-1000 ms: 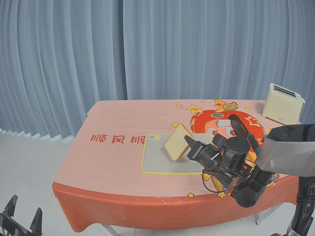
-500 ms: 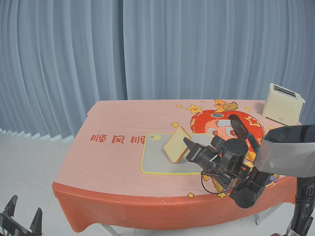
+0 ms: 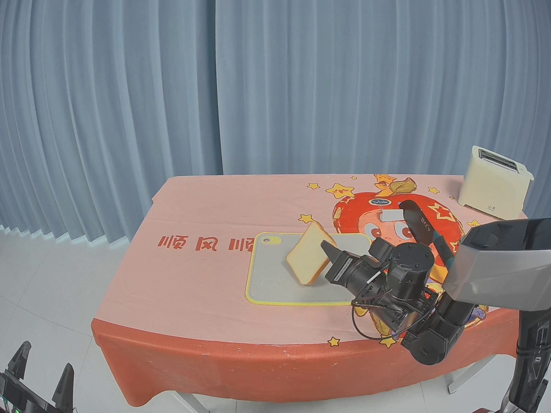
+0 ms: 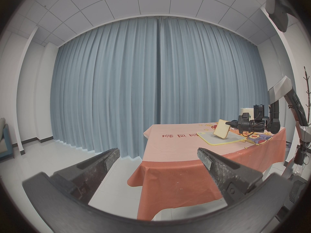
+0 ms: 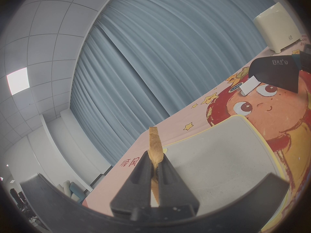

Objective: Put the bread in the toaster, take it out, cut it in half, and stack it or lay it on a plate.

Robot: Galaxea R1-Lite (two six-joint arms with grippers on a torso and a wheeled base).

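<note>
A slice of bread (image 3: pixel 307 254) stands on edge, tilted, over the grey cutting board with a yellow rim (image 3: pixel 270 291). My right gripper (image 3: pixel 327 252) is shut on the slice's right side, and the right wrist view shows its fingers clamped on the bread (image 5: pixel 155 145) edge-on. The cream toaster (image 3: pixel 494 182) stands at the table's far right corner. A black-bladed knife (image 3: pixel 422 222) lies on the cloth right of the board, behind my right wrist. My left gripper (image 3: pixel 39 371) hangs open low, off the table's left front corner, with nothing between its fingers (image 4: pixel 97 160).
The table wears a pink cloth with an orange cartoon print (image 3: pixel 356 207) and red characters (image 3: pixel 201 242). Grey curtains hang behind it. The table's left third is bare cloth. A small white tag (image 3: pixel 392 215) lies near the knife.
My right gripper with the bread has shifted slightly lower and to the left over the board, then held still. The left arm has not moved.
</note>
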